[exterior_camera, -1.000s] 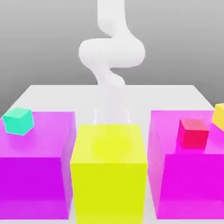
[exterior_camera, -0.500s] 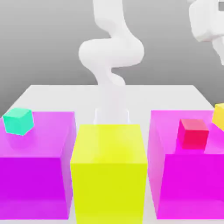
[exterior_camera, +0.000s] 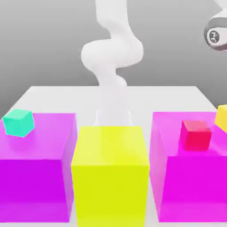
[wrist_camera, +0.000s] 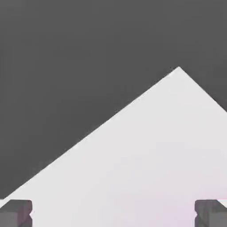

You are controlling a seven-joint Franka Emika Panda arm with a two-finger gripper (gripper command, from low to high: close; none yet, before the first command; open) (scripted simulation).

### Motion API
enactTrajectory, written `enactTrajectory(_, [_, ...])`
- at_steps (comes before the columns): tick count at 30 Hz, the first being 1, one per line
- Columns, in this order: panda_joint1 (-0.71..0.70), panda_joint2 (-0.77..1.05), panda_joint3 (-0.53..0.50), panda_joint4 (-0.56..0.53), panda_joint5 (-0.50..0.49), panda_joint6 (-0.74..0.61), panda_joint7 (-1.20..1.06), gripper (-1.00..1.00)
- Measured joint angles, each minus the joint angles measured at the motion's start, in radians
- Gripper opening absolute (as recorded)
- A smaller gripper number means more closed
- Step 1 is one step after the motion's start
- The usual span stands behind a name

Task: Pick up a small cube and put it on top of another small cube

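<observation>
Yellow small cube (exterior_camera: 222, 117) is sitting untouched on the right magenta block (exterior_camera: 195, 177), beside the red cube (exterior_camera: 195, 135). Claw (wrist_camera: 113, 213) is hanging spread wide and empty over the white bench (wrist_camera: 150, 159), so reaching is underway; next it needs lowering around that cube.

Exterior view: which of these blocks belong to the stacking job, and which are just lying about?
Part of the job:
- small yellow cube, at the exterior view's right edge, on a magenta block
- small red cube and small teal cube, possible bases
- hand, open

Lying about:
- large yellow block
- two magenta blocks
</observation>
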Motion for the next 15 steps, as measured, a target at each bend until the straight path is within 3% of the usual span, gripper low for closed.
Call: enactTrajectory(15, [0.085,-0.032,0.094,-0.161,-0.028,-0.015,0.344,0.00])
